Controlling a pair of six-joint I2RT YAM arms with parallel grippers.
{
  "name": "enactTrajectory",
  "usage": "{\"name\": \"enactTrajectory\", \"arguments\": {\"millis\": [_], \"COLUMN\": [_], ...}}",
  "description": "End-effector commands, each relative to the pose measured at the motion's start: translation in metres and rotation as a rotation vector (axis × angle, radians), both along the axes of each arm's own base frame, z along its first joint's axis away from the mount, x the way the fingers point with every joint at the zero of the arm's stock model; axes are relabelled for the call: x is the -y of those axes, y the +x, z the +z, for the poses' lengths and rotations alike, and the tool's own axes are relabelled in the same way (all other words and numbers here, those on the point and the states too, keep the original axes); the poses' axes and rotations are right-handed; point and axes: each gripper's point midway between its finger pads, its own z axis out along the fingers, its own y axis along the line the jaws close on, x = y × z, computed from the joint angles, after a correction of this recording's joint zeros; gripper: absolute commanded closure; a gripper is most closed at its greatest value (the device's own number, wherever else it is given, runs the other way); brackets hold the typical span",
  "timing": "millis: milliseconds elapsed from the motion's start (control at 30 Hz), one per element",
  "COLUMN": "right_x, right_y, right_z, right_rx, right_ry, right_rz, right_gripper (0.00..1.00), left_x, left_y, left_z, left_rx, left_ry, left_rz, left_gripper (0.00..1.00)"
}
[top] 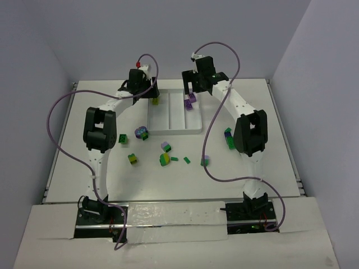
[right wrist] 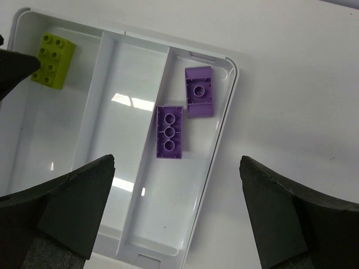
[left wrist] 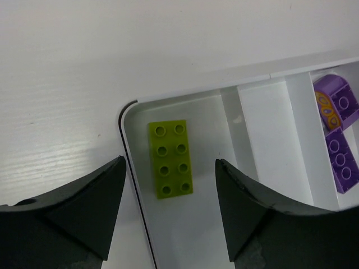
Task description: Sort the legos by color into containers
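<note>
The white tray [top: 174, 130] has three long compartments. A yellow-green brick [left wrist: 171, 159] lies flat in its left compartment, at the far corner; it also shows in the top view [top: 155, 101] and the right wrist view [right wrist: 52, 60]. Two purple bricks [right wrist: 170, 132] [right wrist: 199, 91] lie in the right compartment. My left gripper [left wrist: 169, 162] is open and empty, above the yellow-green brick. My right gripper [right wrist: 177, 162] is open and empty, above the right compartment. Several loose legos lie on the table in front of the tray, among them a purple-green one [top: 142, 133] and a yellow-green one [top: 164, 159].
The middle compartment [right wrist: 120, 117] shows no bricks. More loose bricks lie at the left [top: 132, 158], the centre [top: 187, 160] and under the right arm [top: 229, 137]. Purple cables loop over both sides. Grey walls close in the table.
</note>
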Motion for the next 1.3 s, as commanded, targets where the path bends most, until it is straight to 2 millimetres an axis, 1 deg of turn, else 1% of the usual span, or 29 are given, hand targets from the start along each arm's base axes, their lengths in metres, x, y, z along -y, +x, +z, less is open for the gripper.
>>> {"name": "enactTrajectory", "arguments": {"millis": [0, 33, 67, 100, 167, 200, 233, 267, 300, 333, 367, 400, 467, 567, 667, 800, 833, 867, 1000, 1067, 1267], "right_x": [-0.002, -0.001, -0.001, 0.001, 0.004, 0.005, 0.007, 0.009, 0.011, 0.013, 0.013, 0.014, 0.016, 0.021, 0.022, 0.024, 0.024, 0.022, 0.018, 0.018, 0.018], "right_y": [-0.012, -0.014, -0.016, -0.019, -0.025, -0.029, -0.035, -0.041, -0.046, -0.051, -0.053, -0.059, -0.067, -0.075, -0.081, -0.086, -0.086, -0.087, -0.089, -0.09, -0.09], "right_z": [0.041, 0.043, 0.046, 0.05, 0.057, 0.055, 0.054, 0.059, 0.063, 0.057, 0.065, 0.063, 0.059, 0.047, 0.041, 0.038, 0.038, 0.036, 0.033, 0.032, 0.028], "right_rx": [0.061, 0.064, 0.066, 0.071, 0.077, 0.072, 0.066, 0.074, 0.08, 0.067, 0.082, 0.076, 0.069, 0.043, 0.028, 0.023, 0.024, 0.015, -0.001, -0.003, -0.012], "right_ry": [0.04, 0.04, 0.04, 0.041, 0.044, 0.041, 0.04, 0.045, 0.051, 0.047, 0.056, 0.059, 0.062, 0.051, 0.048, 0.044, 0.045, 0.05, 0.055, 0.053, 0.051], "right_rz": [-0.006, -0.007, -0.007, -0.008, -0.011, -0.01, -0.008, -0.007, -0.007, -0.007, -0.005, -0.007, -0.004, -0.007, -0.006, -0.006, -0.004, 0.004, 0.021, 0.024, 0.026], "right_gripper": [0.0, 0.0, 0.0, 0.0, 0.0, 0.0, 0.0, 0.0, 0.0, 0.0, 0.0, 0.0, 0.0, 0.0, 0.0, 0.0, 0.0, 0.0, 0.0, 0.0, 0.0], "left_x": [-0.002, -0.006, -0.01, -0.016, -0.034, -0.043, -0.055, -0.068, -0.078, -0.088, -0.091, -0.107, -0.12, -0.129, -0.136, -0.142, -0.143, -0.144, -0.147, -0.148, -0.146], "left_y": [-0.015, -0.024, -0.03, -0.039, -0.071, -0.086, -0.104, -0.126, -0.145, -0.157, -0.165, -0.183, -0.204, -0.225, -0.233, -0.243, -0.242, -0.242, -0.24, -0.239, -0.241], "left_z": [0.109, 0.127, 0.131, 0.139, 0.146, 0.156, 0.151, 0.135, 0.118, 0.12, 0.103, 0.091, 0.071, 0.048, 0.038, 0.016, 0.014, 0.007, -0.008, -0.012, -0.028], "left_rx": [0.142, 0.159, 0.151, 0.149, 0.114, 0.118, 0.094, 0.046, 0.002, 0.001, -0.037, -0.08, -0.159, -0.231, -0.254, -0.339, -0.343, -0.361, -0.406, -0.424, -0.488], "left_ry": [-0.013, -0.009, 0.0, 0.008, 0.038, 0.043, 0.06, 0.085, 0.107, 0.124, 0.139, 0.184, 0.228, 0.26, 0.298, 0.344, 0.346, 0.348, 0.349, 0.345, 0.312], "left_rz": [-0.018, -0.015, -0.01, -0.003, 0.032, 0.045, 0.068, 0.089, 0.105, 0.141, 0.143, 0.188, 0.227, 0.236, 0.239, 0.224, 0.223, 0.224, 0.225, 0.224, 0.203], "left_gripper": [0.18, 0.17, 0.17, 0.18, 0.2, 0.2, 0.21, 0.22, 0.25, 0.26, 0.26, 0.24, 0.22, 0.21, 0.23, 0.27, 0.28, 0.29, 0.32, 0.34, 0.43]}}
